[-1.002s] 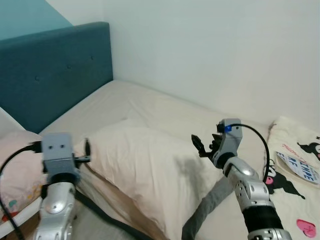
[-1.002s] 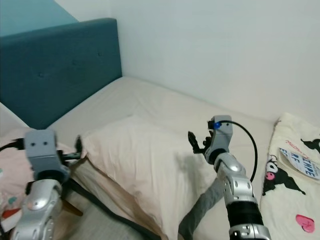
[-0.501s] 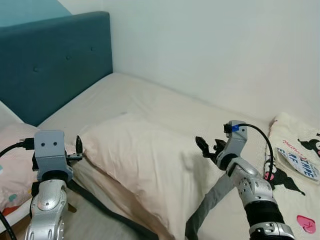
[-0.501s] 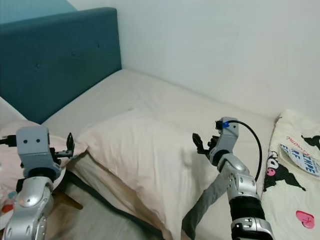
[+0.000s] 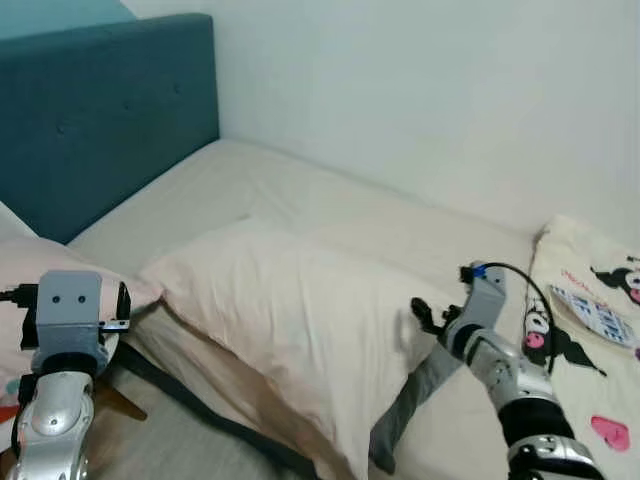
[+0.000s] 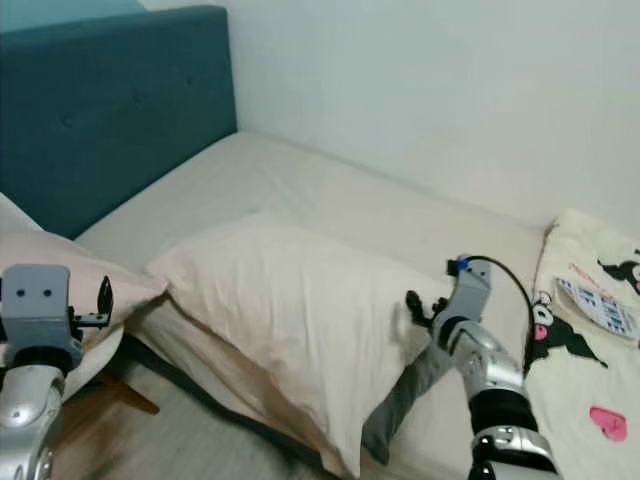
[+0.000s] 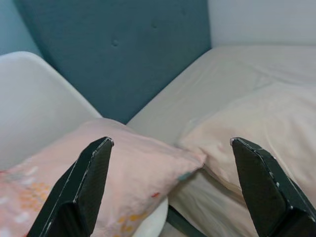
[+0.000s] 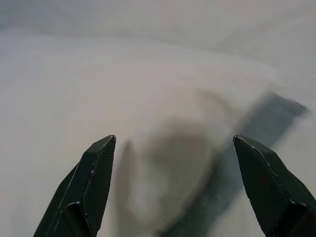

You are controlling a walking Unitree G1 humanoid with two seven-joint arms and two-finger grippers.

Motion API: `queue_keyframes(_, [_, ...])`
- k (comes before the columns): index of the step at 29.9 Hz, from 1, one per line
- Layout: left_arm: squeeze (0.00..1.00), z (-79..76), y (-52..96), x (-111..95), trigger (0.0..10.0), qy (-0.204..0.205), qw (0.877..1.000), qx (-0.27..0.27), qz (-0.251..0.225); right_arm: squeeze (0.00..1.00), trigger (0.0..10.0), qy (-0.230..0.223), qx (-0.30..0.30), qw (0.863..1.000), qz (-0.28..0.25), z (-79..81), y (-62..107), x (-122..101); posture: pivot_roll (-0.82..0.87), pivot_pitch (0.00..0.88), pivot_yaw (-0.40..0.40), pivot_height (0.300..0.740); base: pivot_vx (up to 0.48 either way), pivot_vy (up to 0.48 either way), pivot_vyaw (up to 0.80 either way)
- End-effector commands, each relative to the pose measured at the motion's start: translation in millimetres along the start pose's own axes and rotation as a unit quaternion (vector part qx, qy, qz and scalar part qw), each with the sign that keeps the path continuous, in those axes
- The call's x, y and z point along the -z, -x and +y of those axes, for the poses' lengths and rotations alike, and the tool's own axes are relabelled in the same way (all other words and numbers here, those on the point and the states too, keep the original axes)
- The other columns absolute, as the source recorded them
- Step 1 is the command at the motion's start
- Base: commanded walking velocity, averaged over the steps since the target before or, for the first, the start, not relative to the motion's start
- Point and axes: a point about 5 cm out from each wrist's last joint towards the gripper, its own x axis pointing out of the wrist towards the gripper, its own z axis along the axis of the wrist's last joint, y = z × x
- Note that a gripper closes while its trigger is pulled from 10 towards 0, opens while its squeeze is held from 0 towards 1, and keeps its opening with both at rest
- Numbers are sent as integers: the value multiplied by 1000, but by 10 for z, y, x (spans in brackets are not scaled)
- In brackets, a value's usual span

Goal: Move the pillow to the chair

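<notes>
While both arms sit raised, the cream pillow (image 5: 300, 330) lies flat on the bed (image 5: 330, 215), near its front edge. Plain pale fabric, soft creases, puffy in the middle, no print. Long axis runs diagonally: one corner points toward the robot's left, at the chair (image 7: 34, 108); the opposite end hangs off the front edge of the mattress near the right arm. A dark grey strap (image 5: 405, 405) runs along the bed edge beneath it.

Left end effector (image 7: 170, 185): fingers spread wide, holding nothing, hovering apart from the pillow's left corner and aimed at the gap between it and the pink patterned cushion (image 7: 94, 168). That cushion rests on the white chair, its tip just beside the pillow corner.

Right end effector (image 5: 425, 318): fingers wide apart, empty, just at the pillow's right side; right wrist view is blurred, shows pale fabric and the dark strap between the tips.

Teal padded headboard (image 5: 100, 110) behind the chair, white wall (image 5: 450, 90) along the far side of the bed. A cartoon-print blanket (image 5: 590, 330) lies on the bed to the robot's right, well apart from the pillow.
</notes>
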Motion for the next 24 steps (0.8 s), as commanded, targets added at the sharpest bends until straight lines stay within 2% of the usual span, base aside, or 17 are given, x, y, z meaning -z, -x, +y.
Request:
queue_keyframes(1, [0,-19,-10,3,10000,-6,1000,10,-2,0,10000,-29,-10,999,10,25,-6,40,-56,0,-121,600,0,0,0])
queue_keyframes(6, [0,-15,-48,-53,10000,-5,1000,10,-14,0,10000,-107,-71,992,-19,166,-31,0,-47,0,-122,575,0,0,0])
queue_keyframes(8, [0,8,-48,-74,10000,-6,1000,8,-18,0,10000,-161,-132,977,-48,278,-24,-74,-44,0,-121,560,0,0,0])
queue_keyframes(11, [0,30,-37,-79,10000,-8,1000,6,-19,0,10000,-207,-165,962,-74,304,-12,-119,-38,0,-121,555,0,0,0])
queue_keyframes(17, [0,40,-22,-84,10000,-9,1000,4,-20,0,10000,-235,-197,947,-96,338,-13,-162,-27,0,-115,555,0,0,0])
queue_keyframes(19, [0,34,-18,-89,10000,-10,1000,4,-21,0,10000,-236,-196,947,-95,346,-24,-164,-26,0,-113,555,0,0,0])
queue_keyframes(23, [0,18,-23,-126,10000,-12,1000,8,-27,0,10000,-208,-116,971,-39,307,-128,0,-19,0,-111,555,0,0,0])
queue_keyframes(24, [0,18,-23,-126,10000,-12,1000,8,-27,0,10000,-208,-116,971,-39,307,-128,0,-19,0,-111,555,0,0,0])
